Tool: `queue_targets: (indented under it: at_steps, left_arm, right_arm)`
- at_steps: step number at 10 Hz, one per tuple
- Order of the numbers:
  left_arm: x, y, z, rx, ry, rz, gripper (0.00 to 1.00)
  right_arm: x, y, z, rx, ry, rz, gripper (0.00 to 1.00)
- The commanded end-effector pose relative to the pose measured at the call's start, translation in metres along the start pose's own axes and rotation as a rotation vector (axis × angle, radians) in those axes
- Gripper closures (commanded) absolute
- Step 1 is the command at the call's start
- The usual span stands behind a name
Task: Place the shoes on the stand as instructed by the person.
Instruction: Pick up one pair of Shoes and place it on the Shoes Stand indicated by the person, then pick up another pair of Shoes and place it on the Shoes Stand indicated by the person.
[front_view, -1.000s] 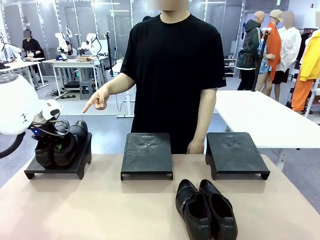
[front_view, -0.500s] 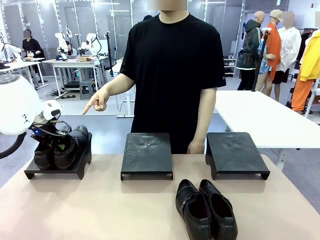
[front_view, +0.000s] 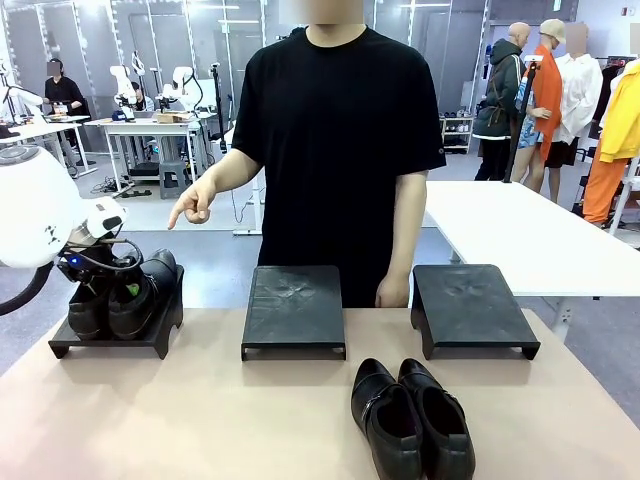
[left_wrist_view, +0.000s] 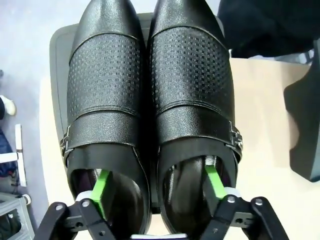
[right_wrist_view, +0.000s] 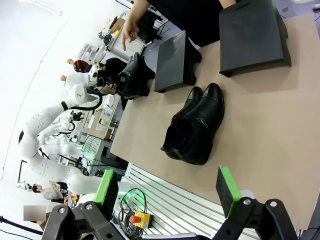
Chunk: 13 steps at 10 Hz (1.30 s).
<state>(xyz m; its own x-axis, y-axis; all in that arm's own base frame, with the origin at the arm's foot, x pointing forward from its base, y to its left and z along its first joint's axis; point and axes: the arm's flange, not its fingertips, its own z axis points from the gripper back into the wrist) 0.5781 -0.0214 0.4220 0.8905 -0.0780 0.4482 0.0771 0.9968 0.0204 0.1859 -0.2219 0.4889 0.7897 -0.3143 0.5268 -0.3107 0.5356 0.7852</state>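
One pair of black shoes (front_view: 128, 293) rests on the left stand (front_view: 108, 341), toes pointing away in the left wrist view. My left gripper (left_wrist_view: 158, 186) stands open over their heels, one green pad (left_wrist_view: 102, 186) inside each shoe's opening and apart from the inner walls. A second pair of shoes (front_view: 411, 420) lies on the table near the front, right of the middle. My right gripper (right_wrist_view: 167, 192) hangs open with nothing between its fingers, well back from that pair (right_wrist_view: 196, 126). The person's hand (front_view: 193, 207) points down toward the left stand.
Two more black stands sit along the table's far edge, the middle one (front_view: 294, 310) and the right one (front_view: 470, 308), both bare. The person's other hand (front_view: 392, 293) hangs between them. A white table (front_view: 520, 230) stands behind on the right.
My left gripper has opened and let go of the pair. The shoes have sunk from a raised tilt to lie flat on the left stand. The person's pointing hand holds its place.
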Motion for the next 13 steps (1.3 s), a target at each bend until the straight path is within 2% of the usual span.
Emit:
queue_targets:
  at_steps: [1,2,3,13]
  left_arm:
    - [-0.002,-0.003,0.01,0.004,0.015,0.001,0.0]
    - [-0.008,-0.005,0.016,-0.021,-0.008,0.031,0.0]
    - [0.0,-0.001,0.003,0.0,-0.001,-0.001,0.0]
    - [0.0,-0.001,0.003,0.0,-0.001,-0.001,0.0]
  right_arm:
    - [0.0,0.001,0.0,0.006,-0.012,0.021,0.0]
    - [0.0,0.001,0.0,0.006,-0.012,0.021,0.0]
    - [0.0,0.001,0.0,0.006,-0.012,0.021,0.0]
    - [0.0,0.001,0.0,0.006,-0.012,0.021,0.0]
